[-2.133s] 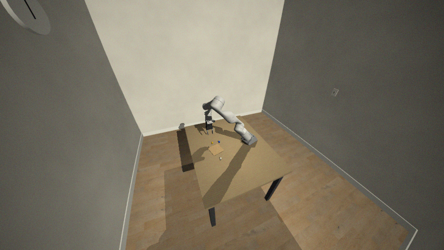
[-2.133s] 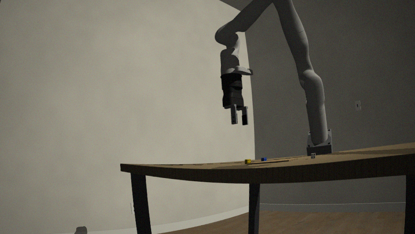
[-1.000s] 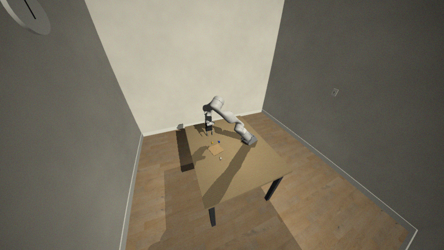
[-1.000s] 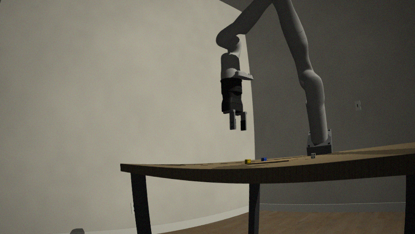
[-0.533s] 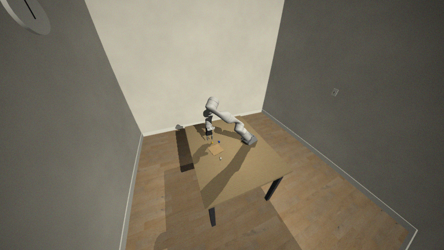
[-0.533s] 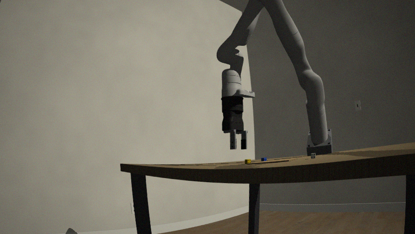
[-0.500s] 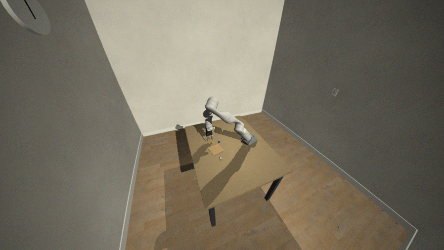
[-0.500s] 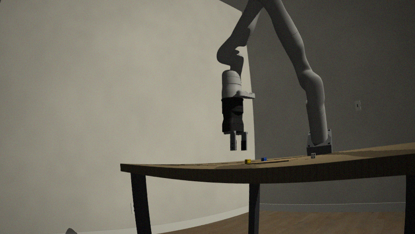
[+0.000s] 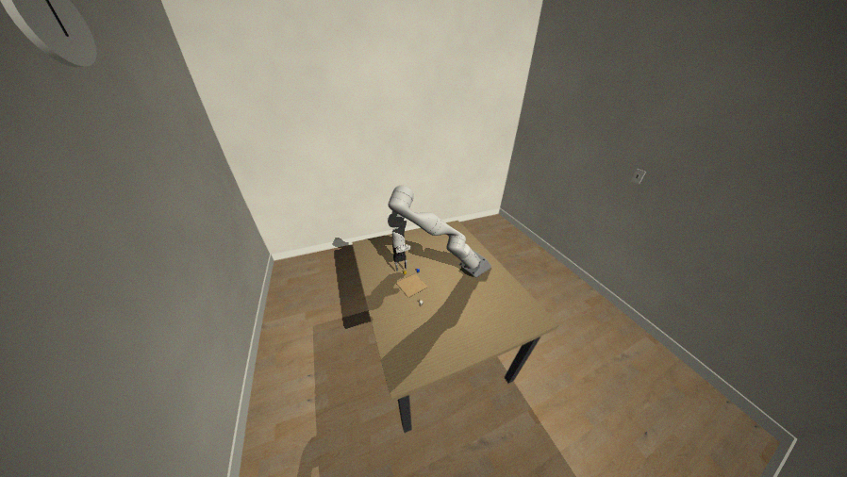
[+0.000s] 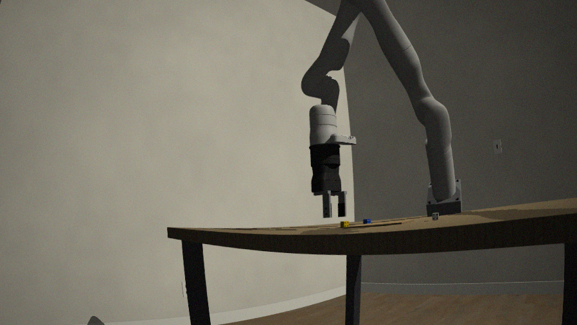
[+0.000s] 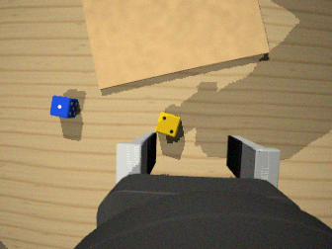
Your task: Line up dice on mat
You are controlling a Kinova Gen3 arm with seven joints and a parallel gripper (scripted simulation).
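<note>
While no writing is legible, the gripper (image 11: pixel 198 155) hangs spread and empty behind the yellow die (image 11: pixel 169 124); only the top and exterior views show the white die (image 10: pixel 435 216).

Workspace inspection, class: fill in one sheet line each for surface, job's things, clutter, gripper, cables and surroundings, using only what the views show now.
Surface: wooden table, heavy shadows.
Job's things: tan mat flat, no dice on it; yellow die and blue die beside the mat; white die on its other side.
Clutter: nothing seen.
Gripper: gripper open, empty, above the table near the yellow die.
Cables: nothing seen.
Surroundings: plain walls, wall switch, wood floor.
</note>
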